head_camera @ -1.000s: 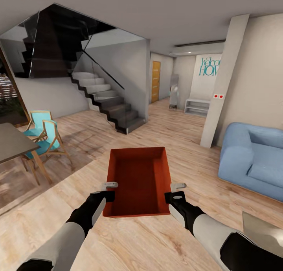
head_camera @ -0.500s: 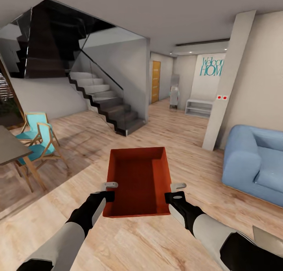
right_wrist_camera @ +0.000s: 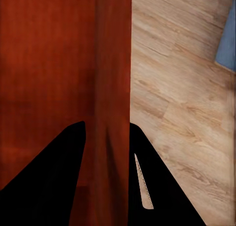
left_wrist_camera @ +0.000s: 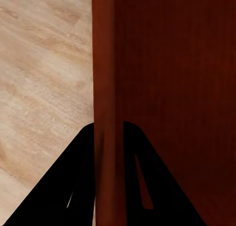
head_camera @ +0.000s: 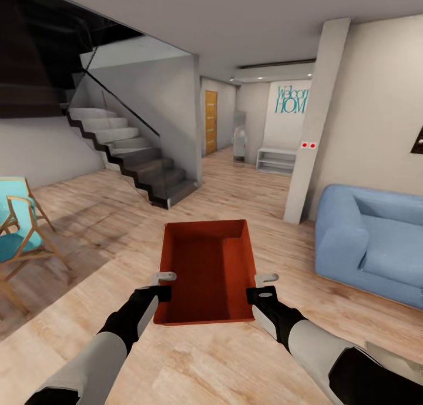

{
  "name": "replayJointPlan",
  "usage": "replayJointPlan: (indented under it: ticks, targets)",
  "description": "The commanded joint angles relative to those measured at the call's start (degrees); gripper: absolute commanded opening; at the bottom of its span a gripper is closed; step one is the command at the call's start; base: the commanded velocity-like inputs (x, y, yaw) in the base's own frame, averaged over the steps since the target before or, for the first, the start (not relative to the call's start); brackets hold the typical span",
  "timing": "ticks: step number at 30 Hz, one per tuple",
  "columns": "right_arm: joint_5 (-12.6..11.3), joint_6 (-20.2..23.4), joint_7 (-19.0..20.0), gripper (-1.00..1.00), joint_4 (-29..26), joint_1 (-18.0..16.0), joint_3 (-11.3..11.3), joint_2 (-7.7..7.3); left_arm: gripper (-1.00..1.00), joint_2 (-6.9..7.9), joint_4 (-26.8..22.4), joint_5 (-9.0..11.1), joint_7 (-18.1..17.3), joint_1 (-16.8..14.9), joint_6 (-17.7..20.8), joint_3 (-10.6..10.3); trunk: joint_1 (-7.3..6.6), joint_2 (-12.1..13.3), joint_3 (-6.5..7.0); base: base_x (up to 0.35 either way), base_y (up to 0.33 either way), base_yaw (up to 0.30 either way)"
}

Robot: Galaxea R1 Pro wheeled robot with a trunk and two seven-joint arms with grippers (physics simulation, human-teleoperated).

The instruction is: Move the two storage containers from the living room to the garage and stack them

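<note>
**Listener:** What room is around you?

**Operator:** I'm in the living room, on a light wood-plank floor (head_camera: 247,199). Ahead, open floor runs down a hallway to a yellow door (head_camera: 211,121). A dark staircase (head_camera: 135,164) closes the left side, a pale pillar (head_camera: 308,123) stands right of centre, and a blue sofa (head_camera: 370,240) fills the right. Turquoise chairs (head_camera: 17,231) sit at the far left edge.

**Listener:** Where is the container?

**Operator:** One orange-red storage container (head_camera: 205,270) is held level above the floor, between my two arms, open top up and empty.

**Listener:** And the fingers?

**Operator:** The left gripper (head_camera: 163,280) pinches the container's left wall, the right gripper (head_camera: 265,281) its right wall. In the left wrist view, dark fingers (left_wrist_camera: 83,182) straddle the rim (left_wrist_camera: 105,88), one inside, one outside. The right wrist view shows the same clamp (right_wrist_camera: 105,137) and a corner of the sofa.
</note>
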Motion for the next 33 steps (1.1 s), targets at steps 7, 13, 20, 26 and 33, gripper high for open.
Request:
replayJointPlan:
  ticks: [7,13,20,26,33]
  targets:
    - [1.5,-2.5,-3.4,-1.00,-0.2,-0.1,-2.0,-0.02,-1.00,0.08,1.5,-0.8,0.8,0.0,0.4,0.0,0.07,-0.1,-0.12,0.322,0.000,-0.149]
    - [1.5,-2.6,-3.4,-1.00,-0.2,-0.1,-2.0,-0.02,-1.00,0.08,1.5,-0.8,0.8,0.0,0.4,0.0,0.07,-0.1,-0.12,0.322,0.000,-0.006]
    - [1.5,-2.6,-3.4,-1.00,-0.2,-0.1,-2.0,-0.03,-1.00,0.08,1.5,-0.8,0.8,0.0,0.4,0.0,0.07,-0.1,-0.12,0.322,0.000,0.000]
    - [1.5,-2.6,-3.4,-1.00,-0.2,-0.1,-2.0,-0.06,-1.00,0.08,1.5,-0.8,0.8,0.0,0.4,0.0,0.07,-0.1,-0.12,0.322,0.000,0.000]
    - [1.5,-2.6,-3.4,-1.00,-0.2,-0.1,-2.0,-0.05,-1.00,0.08,1.5,-0.8,0.8,0.0,0.4,0.0,0.07,-0.1,-0.12,0.322,0.000,0.000]
